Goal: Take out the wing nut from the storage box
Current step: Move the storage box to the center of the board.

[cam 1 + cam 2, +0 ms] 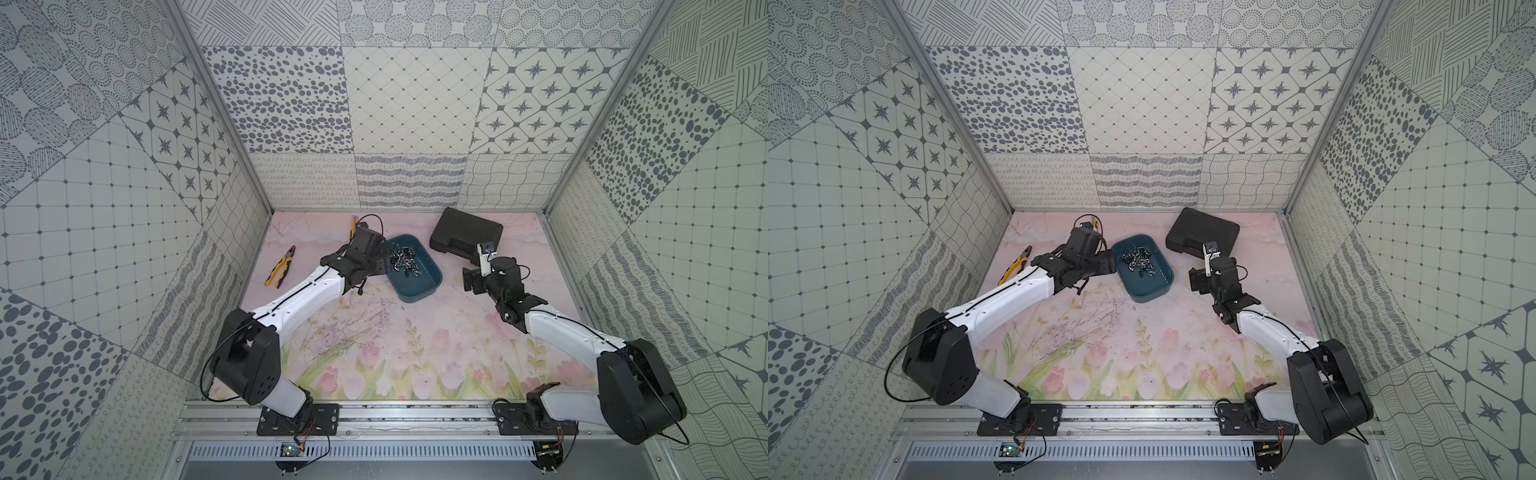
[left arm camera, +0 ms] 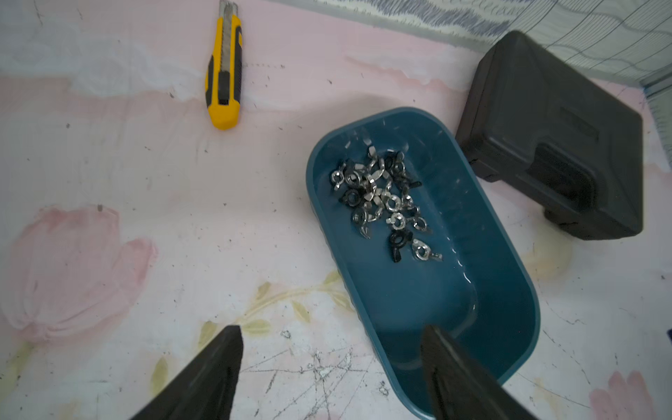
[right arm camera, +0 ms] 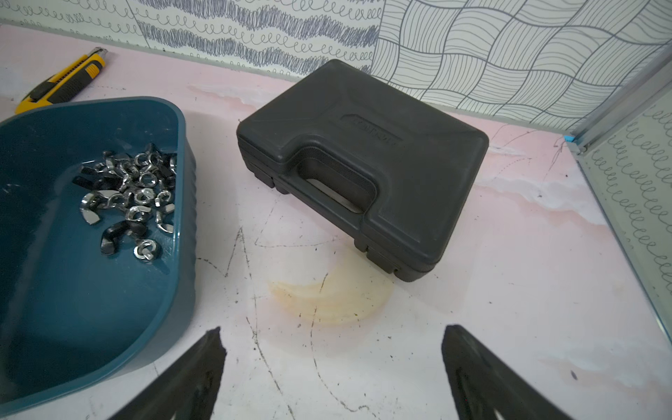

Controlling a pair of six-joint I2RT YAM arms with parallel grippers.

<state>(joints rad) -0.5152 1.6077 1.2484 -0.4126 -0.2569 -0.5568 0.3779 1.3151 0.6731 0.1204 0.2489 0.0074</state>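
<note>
The storage box [image 1: 419, 286] [image 1: 1152, 286] is a dark teal tub, set at an angle on the floral mat towards the back. A pile of silver and black wing nuts [image 2: 382, 196] [image 3: 131, 185] lies in its far half. My left gripper [image 2: 332, 329] hovers open over the tub's near end. One finger [image 2: 447, 363] is above the tub's inside, the other is above the mat, and nothing is between them. My right gripper [image 3: 332, 329] stands open over bare mat to the right of the tub and holds nothing.
A black hard-shell case [image 1: 465, 235] [image 3: 363, 156] lies right of the tub, near the back wall. A yellow utility knife [image 2: 223, 72] lies behind the left wrist. Yellow-handled pliers [image 1: 280, 266] lie at the far left. Patterned walls enclose the mat on three sides.
</note>
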